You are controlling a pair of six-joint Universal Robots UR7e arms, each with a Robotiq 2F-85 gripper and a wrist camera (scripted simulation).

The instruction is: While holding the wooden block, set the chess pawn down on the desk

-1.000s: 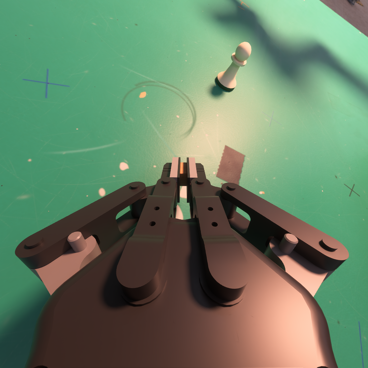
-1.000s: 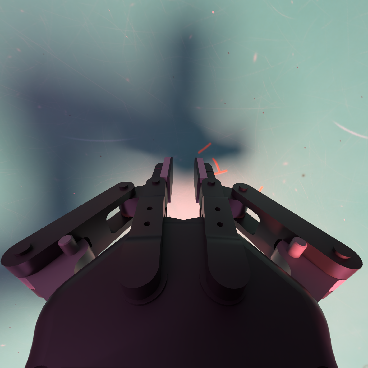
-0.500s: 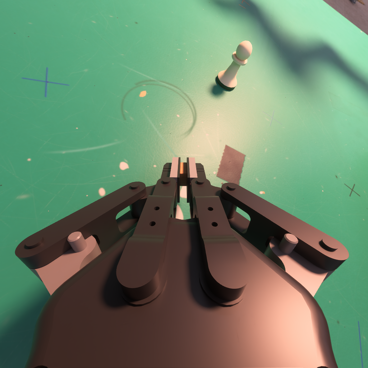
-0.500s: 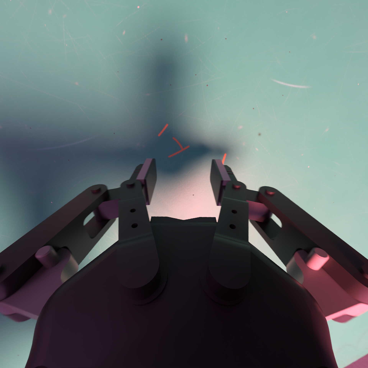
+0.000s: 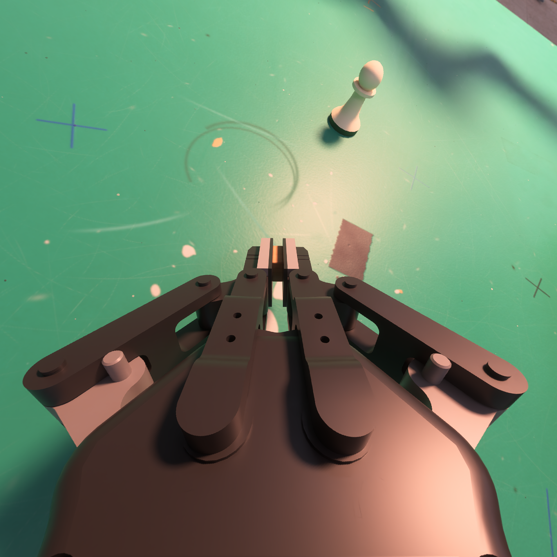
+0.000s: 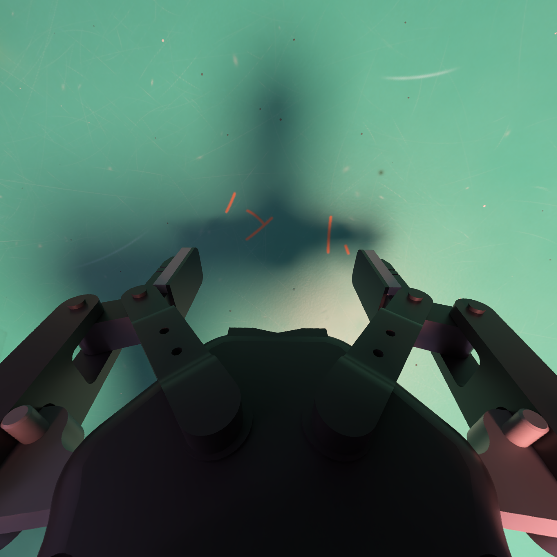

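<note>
In the left wrist view a cream chess pawn [image 5: 355, 98] with a dark base stands upright on the green desk mat [image 5: 120, 75], far ahead and to the right, with nothing touching it. My left gripper [image 5: 277, 253] is shut on a small orange-brown wooden block [image 5: 277, 254], of which only a thin sliver shows between the pads, held above the mat. In the right wrist view my right gripper [image 6: 277, 271] is wide open and empty above the mat [image 6: 90, 120]. The pawn is not in that view.
A grey rectangular patch [image 5: 351, 248] lies on the mat just right of my left fingertips. A scuffed ring mark [image 5: 241, 162] and blue crosses [image 5: 72, 125] mark the mat. The mat's edge runs at the far right corner [image 5: 539, 18]. Orange strokes [image 6: 259, 224] lie under my right gripper.
My right gripper has opened from nearly shut to wide open and has shifted over the mat. The left gripper and block have not moved; the pawn stands in the same place.
</note>
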